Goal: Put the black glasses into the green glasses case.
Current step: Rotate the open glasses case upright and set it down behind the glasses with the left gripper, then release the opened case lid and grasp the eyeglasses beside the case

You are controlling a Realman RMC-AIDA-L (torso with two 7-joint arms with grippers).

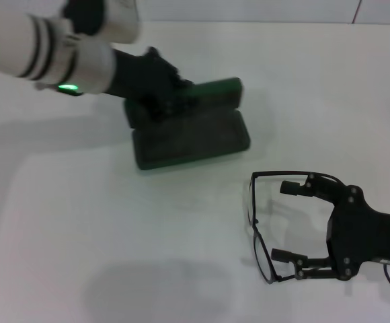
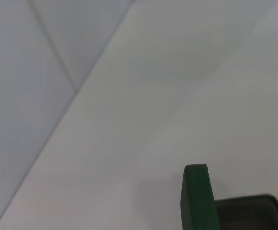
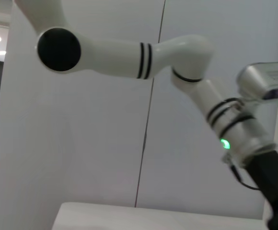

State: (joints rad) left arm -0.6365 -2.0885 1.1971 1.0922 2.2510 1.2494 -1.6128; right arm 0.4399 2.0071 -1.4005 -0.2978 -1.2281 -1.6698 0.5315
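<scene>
The green glasses case point(image 1: 191, 138) lies open at the table's back centre, its lid point(image 1: 215, 91) raised behind the dark lining. My left gripper point(image 1: 153, 86) holds the raised edge of the case's lid, near the middle. In the left wrist view the upright green lid edge point(image 2: 196, 201) and a corner of the case's base point(image 2: 247, 213) show. The black glasses point(image 1: 253, 176) lie on the table at the front right, front frame toward the left. My right gripper point(image 1: 284, 222) is open, its two fingers spread between the temple arms just behind the lenses.
White table point(image 1: 114, 235) all around, with bare room between case and glasses and at the front left. The right wrist view shows my left arm point(image 3: 129, 57) before a white wall and a strip of table edge point(image 3: 129, 215).
</scene>
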